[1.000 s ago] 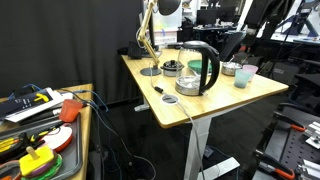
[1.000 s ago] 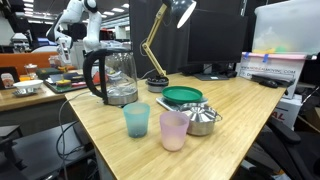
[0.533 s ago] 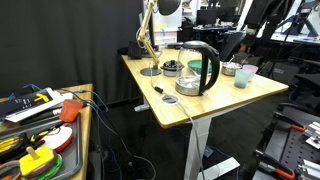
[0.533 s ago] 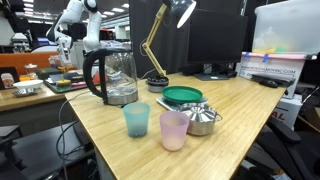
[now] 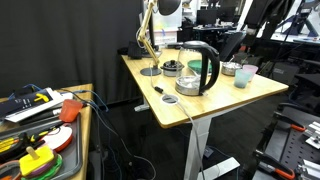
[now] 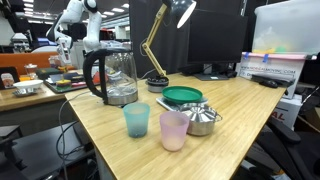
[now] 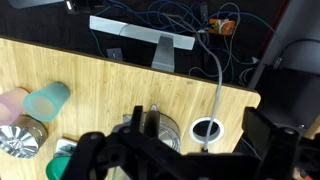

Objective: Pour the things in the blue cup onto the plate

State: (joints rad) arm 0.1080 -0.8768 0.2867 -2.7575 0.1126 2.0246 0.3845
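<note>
The blue cup [image 6: 136, 120] stands upright just inside one worktop edge, just beside the pink cup [image 6: 174, 130]. Its contents are not visible. The metal bowl [image 6: 203, 118] sits next to both cups. The green plate [image 6: 182, 96] lies further in, toward the worktop centre, so it is judged that a short carry and tip would reach it. The kettle [image 6: 115, 77] stands near the plate. The gripper [image 7: 146, 140] hangs above the worktop, well apart from the cup, and appears to hold nothing. In the wrist view its fingers show spread apart, so it is fully open.

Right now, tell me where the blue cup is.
In an exterior view the blue cup stands close beside the pinkish cup, on its image-left side, in front of the kettle.
</note>
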